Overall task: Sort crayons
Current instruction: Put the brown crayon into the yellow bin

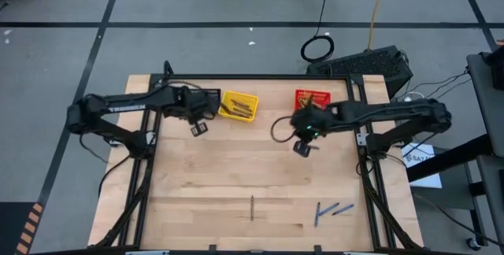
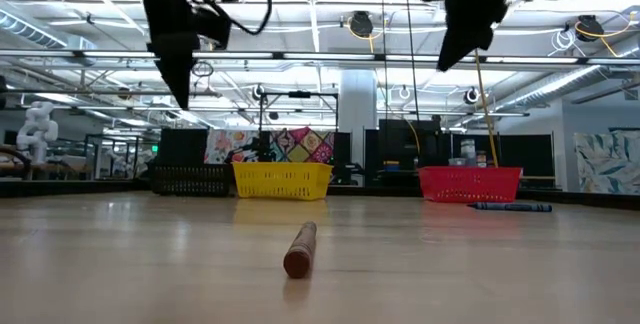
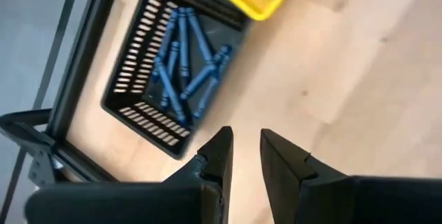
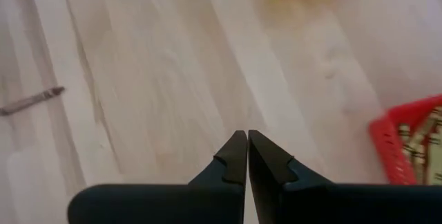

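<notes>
Crayons lie in several places: blue ones (image 3: 183,61) heaped in the black basket (image 3: 138,106), a brown one (image 1: 252,207) alone near the table's front edge, and three blue ones (image 1: 328,211) toward the front right. My left gripper (image 3: 246,156) hangs just beside the black basket, fingers a narrow gap apart, holding nothing. My right gripper (image 4: 247,156) hovers near the red basket (image 1: 312,97), fingers pressed together and empty. The yellow basket (image 1: 239,106) sits between.
</notes>
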{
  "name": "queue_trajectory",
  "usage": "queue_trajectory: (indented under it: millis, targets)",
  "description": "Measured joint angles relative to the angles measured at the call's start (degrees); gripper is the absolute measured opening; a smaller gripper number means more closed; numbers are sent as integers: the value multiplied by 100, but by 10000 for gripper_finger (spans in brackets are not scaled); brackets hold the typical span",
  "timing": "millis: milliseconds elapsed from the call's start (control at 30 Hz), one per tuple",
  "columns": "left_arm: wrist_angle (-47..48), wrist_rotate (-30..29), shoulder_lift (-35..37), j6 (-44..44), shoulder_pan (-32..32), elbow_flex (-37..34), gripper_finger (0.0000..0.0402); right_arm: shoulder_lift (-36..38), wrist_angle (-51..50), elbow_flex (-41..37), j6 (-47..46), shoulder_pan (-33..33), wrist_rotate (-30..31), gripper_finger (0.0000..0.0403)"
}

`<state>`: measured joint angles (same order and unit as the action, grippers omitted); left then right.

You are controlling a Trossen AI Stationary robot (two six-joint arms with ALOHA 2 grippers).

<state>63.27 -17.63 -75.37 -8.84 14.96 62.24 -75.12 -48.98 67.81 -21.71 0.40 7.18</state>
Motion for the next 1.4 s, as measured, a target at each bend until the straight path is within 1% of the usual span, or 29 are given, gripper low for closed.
queue_trajectory:
  millis: [200, 433, 567, 767, 867, 967, 1133, 1233, 1300, 1400]
  targets:
    - [360, 4, 285, -667, -862, 0, 70, -775, 248, -2, 4, 143, -53, 0]
    - [644, 4, 310, -1065, -1562, 0, 70, -1380, 1199, -2, 54, 419, -782, 3]
    - [662, 4, 307, -1195, -1793, 0, 70, -1617, 1769, -2, 209, 685, -895, 27]
    - [681, 4, 307, -1338, -2014, 0, 70, -1893, 2351, -2, 649, 1066, -899, 84]
    - [673, 4, 307, -1337, -2075, 0, 70, -2024, 2527, -2, 1159, 1250, -884, 108]
    - [668, 0, 307, -1338, -2090, 0, 70, -2153, 2618, -2, 2058, 1435, -877, 123]
    - [668, 0, 307, -1340, -2090, 0, 70, -2396, 3014, -2, 3900, 1634, -885, 132]
    - [659, -2, 307, -1341, -2090, 0, 70, -2583, 3440, -2, 4739, 1696, -880, 132]
    - [635, -2, 307, -1343, -2090, 0, 70, -2704, 3720, -2, 5066, 1725, -879, 132]
    - [615, -3, 307, -1349, -2090, 0, 70, -2825, 4128, -2, 4891, 1741, -887, 132]
